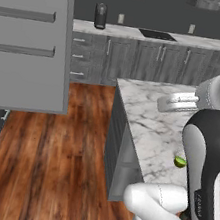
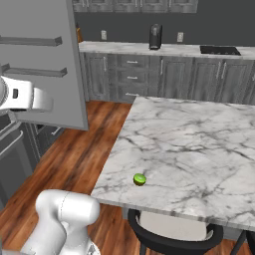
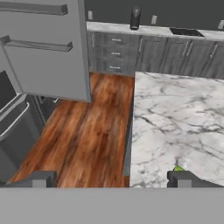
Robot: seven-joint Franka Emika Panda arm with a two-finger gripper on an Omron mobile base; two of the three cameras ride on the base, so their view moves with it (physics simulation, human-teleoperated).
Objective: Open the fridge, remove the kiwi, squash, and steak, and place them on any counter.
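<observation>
Green kiwi [image 2: 140, 179] already sits on the marble counter [image 2: 199, 144] near its front edge. Fridge [image 2: 40, 64] door hangs open. Gripper [image 3: 111, 179] empty, jaws spread wide, above the counter's edge. Squash and steak apparently left to fetch.

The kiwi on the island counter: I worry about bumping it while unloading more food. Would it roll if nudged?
Probably. The kiwi looks small and rounded, so a nudge could send it rolling. It sits near the counter edge closest to the robot, so it might drop off. It appears light, easily displaced.
</observation>
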